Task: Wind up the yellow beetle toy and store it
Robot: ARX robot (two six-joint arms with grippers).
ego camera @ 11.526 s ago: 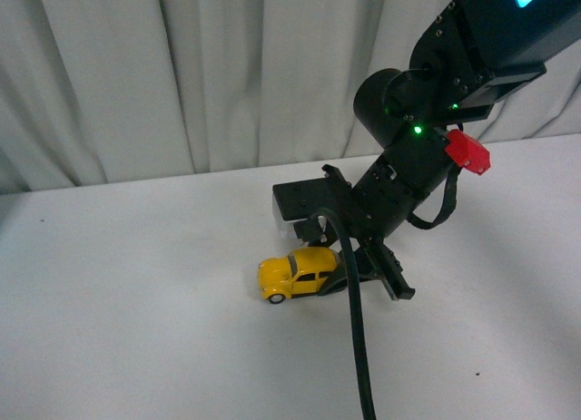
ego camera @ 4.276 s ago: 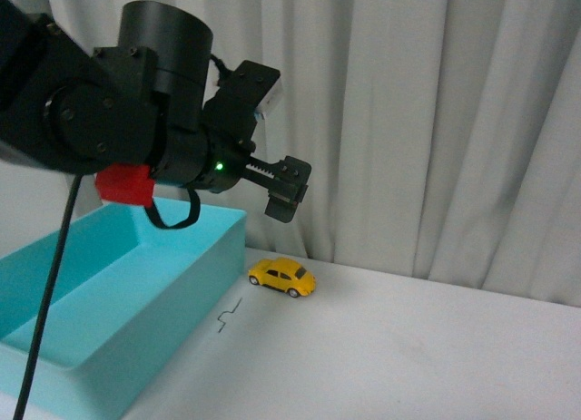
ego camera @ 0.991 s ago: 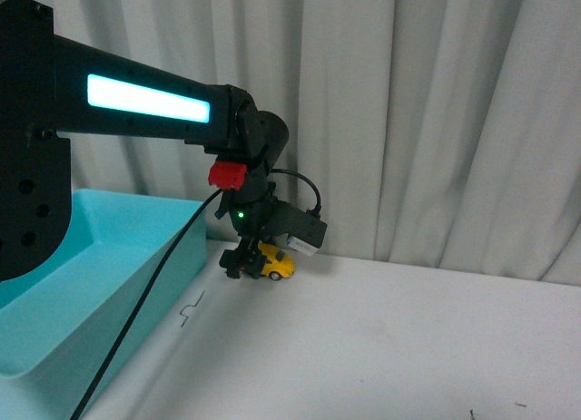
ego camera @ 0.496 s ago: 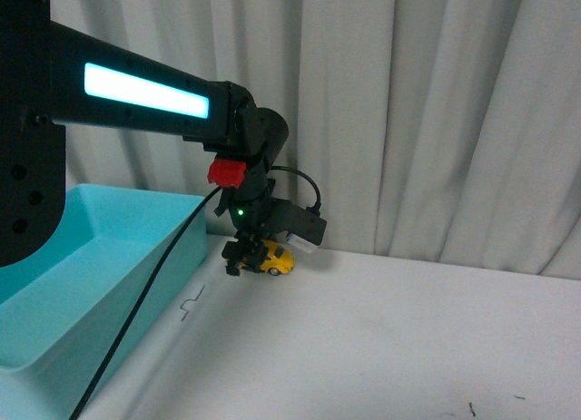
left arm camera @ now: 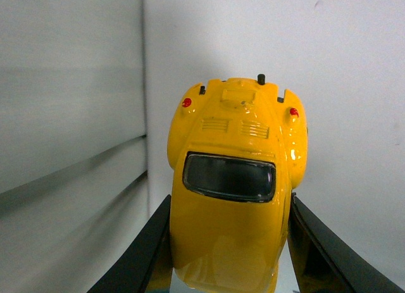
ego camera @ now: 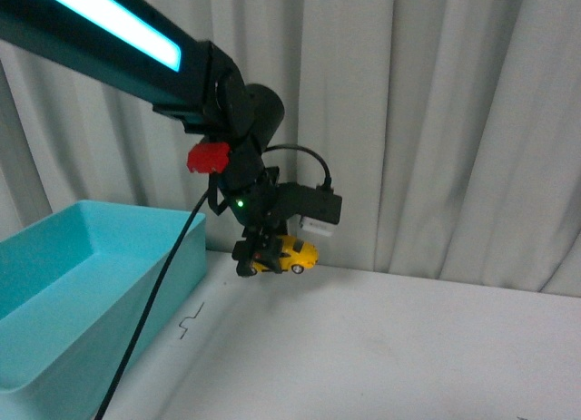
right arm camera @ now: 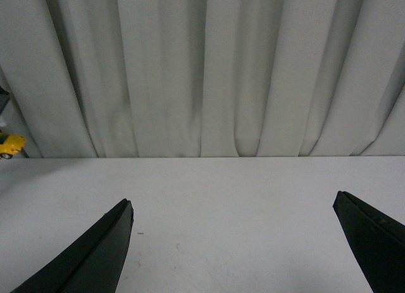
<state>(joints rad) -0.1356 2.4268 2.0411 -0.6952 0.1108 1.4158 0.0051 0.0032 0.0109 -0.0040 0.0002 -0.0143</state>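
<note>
The yellow beetle toy (ego camera: 292,255) hangs above the white table near the curtain, held by my left gripper (ego camera: 265,255), which is shut on it. In the left wrist view the yellow beetle toy (left arm camera: 235,198) fills the middle, its dark window and red tail lights showing, with a black finger pressed on each side. My right gripper (right arm camera: 234,242) stands wide open over bare table, nothing between its fingers. A bit of the yellow beetle toy (right arm camera: 11,144) shows at the edge of the right wrist view.
A turquoise bin (ego camera: 54,297) stands on the left of the white table (ego camera: 381,347). Grey curtains (ego camera: 436,121) hang along the back. A small dark squiggle mark (ego camera: 191,318) lies on the table near the bin.
My left arm has lifted the toy car off the table and shifted it slightly right. One second ago it sat lower, near the surface.
</note>
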